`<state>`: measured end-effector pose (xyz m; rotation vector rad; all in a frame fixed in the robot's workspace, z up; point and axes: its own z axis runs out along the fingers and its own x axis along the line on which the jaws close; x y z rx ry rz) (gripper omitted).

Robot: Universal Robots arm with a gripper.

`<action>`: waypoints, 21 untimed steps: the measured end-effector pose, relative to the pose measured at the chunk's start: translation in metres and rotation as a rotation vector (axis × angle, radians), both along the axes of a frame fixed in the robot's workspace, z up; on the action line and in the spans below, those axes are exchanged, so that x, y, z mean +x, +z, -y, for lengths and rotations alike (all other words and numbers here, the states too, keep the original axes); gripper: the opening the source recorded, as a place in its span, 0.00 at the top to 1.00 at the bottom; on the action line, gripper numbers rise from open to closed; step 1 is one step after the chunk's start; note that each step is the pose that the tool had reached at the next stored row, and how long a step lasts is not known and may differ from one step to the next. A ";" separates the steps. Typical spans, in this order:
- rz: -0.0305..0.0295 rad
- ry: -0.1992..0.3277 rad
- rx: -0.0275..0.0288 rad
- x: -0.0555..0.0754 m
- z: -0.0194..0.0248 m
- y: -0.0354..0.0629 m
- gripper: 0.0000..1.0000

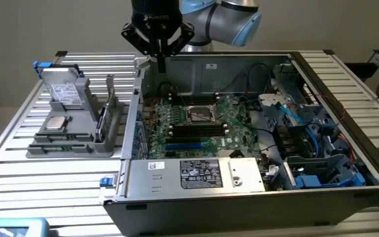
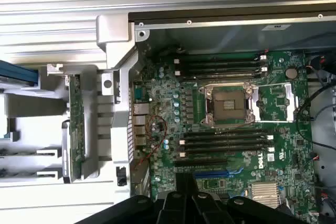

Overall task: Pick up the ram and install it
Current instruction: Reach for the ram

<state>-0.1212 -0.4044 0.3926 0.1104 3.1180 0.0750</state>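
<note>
tool (image 2: 185, 183) shut, empty, above case (image 1: 242, 212) | ram (image 2: 76, 124) stands in rack (image 1: 64, 148), well apart | looks light, thin, stiff, easy to break | best held by long edges, not chips

Slatted table (image 1: 45, 182): computer case (image 1: 242, 211), grey parts holder (image 1: 77, 144).

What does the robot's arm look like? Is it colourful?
The arm is round and silver-grey, with light blue caps on its joints. The gripper at its end is black and chunky, with small white lettering on its body, and it narrows to a slim tip.
</note>
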 end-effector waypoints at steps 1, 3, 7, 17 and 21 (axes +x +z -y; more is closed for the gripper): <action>0.0000 0.000 0.0000 0.000 0.0001 0.0000 0.89; 0.0000 0.000 0.0000 0.000 0.0002 0.0000 0.89; 0.0000 0.000 0.0000 0.000 0.0005 0.0000 0.89; 0.0009 0.000 0.0000 -0.012 0.0008 0.0000 0.89; 0.0026 0.000 0.0000 -0.028 0.0008 0.0000 0.89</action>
